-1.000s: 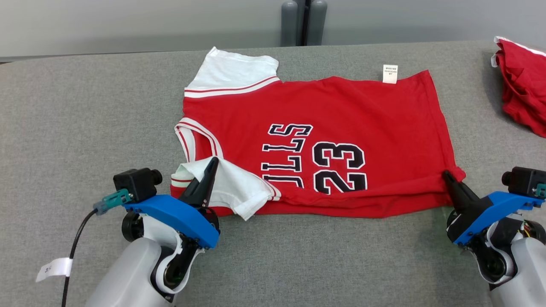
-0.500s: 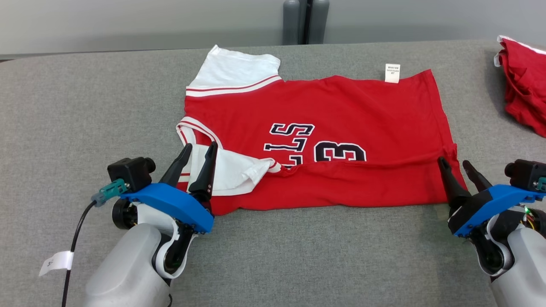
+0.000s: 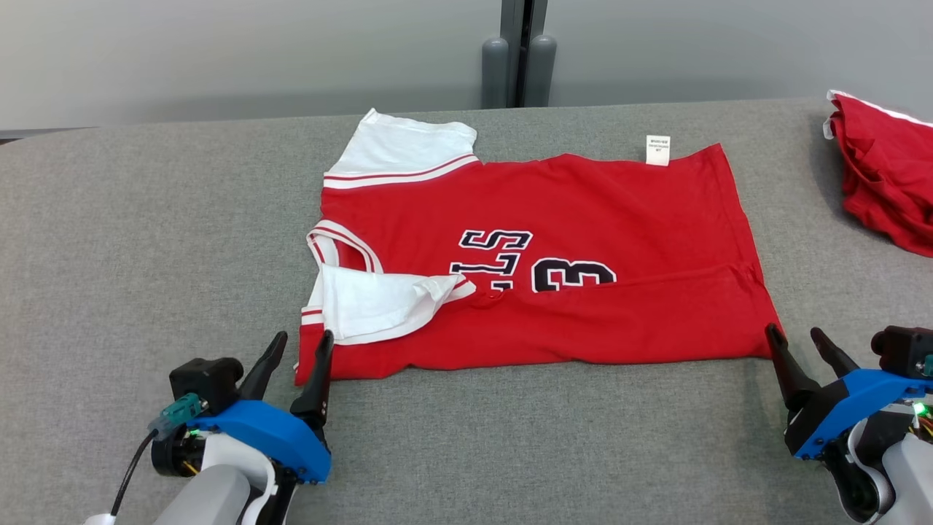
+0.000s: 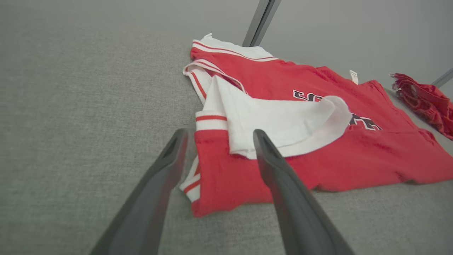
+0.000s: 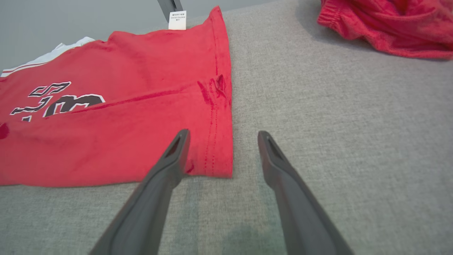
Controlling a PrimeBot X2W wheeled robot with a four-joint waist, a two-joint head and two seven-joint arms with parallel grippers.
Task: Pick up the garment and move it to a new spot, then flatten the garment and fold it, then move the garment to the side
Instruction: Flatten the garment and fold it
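A red garment (image 3: pixel 539 219) is seen lying flat in the middle of the worktop (image 3: pixel 146 240), which is covered in a grey, coarse woven cloth. The garment is a soft knit jersey, roughly rectangular as laid, with its near part folded over itself so that the black, white-edged lettering and number are cut off along a straight crease. White sleeves trimmed with red stripes are found at its left end: the far sleeve (image 3: pixel 401 142) is spread flat, and the near sleeve (image 3: pixel 372 302) is turned over onto the red cloth with a curled edge. A small white label (image 3: pixel 658 149) is shown sticking out at the far edge. The left pincer (image 3: pixel 304 337) is held with its jaws wide and nothing between them, right at the garment's near left corner; whether the cloth is touched cannot be told. The right pincer (image 3: pixel 793 330) is likewise spread wide and empty, just beside the near right corner, where a stitched hem is seen. A second red cloth (image 3: pixel 882 175), crumpled, is seen at the worktop's far right, well apart.
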